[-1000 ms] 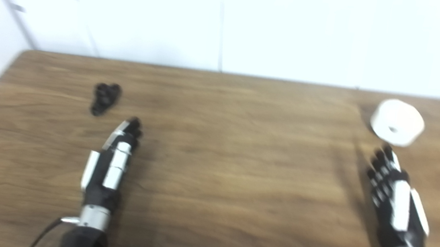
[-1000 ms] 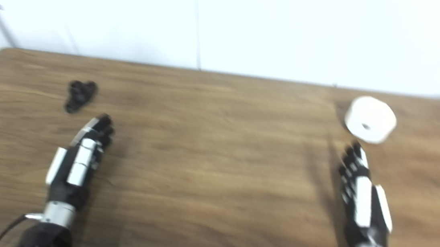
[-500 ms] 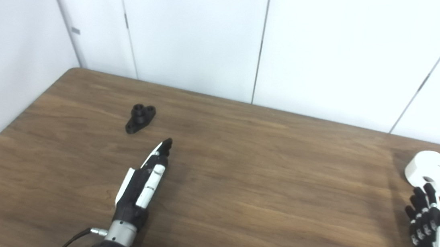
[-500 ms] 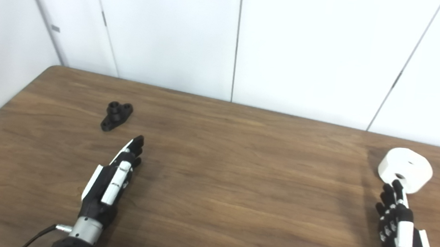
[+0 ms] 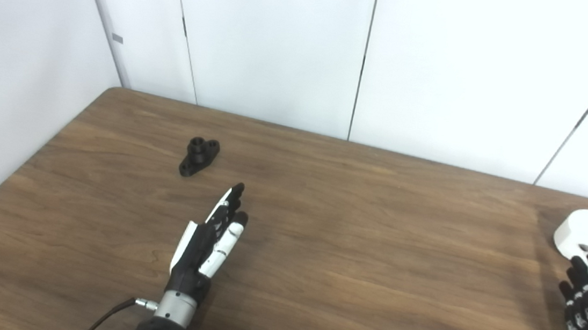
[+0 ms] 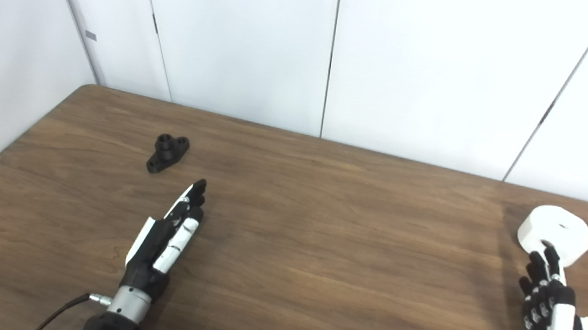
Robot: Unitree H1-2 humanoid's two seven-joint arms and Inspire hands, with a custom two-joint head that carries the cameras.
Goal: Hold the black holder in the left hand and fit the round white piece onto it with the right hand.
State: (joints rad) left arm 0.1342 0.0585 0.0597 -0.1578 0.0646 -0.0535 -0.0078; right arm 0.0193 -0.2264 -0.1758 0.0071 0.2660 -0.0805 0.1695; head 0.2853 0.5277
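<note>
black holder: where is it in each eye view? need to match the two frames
Left eye view: black holder lies upper left of centre on the table, beyond the left hand.
Right eye view: same holder, further left in the picture.
Shared landmark: round white piece at the right edge.
</note>
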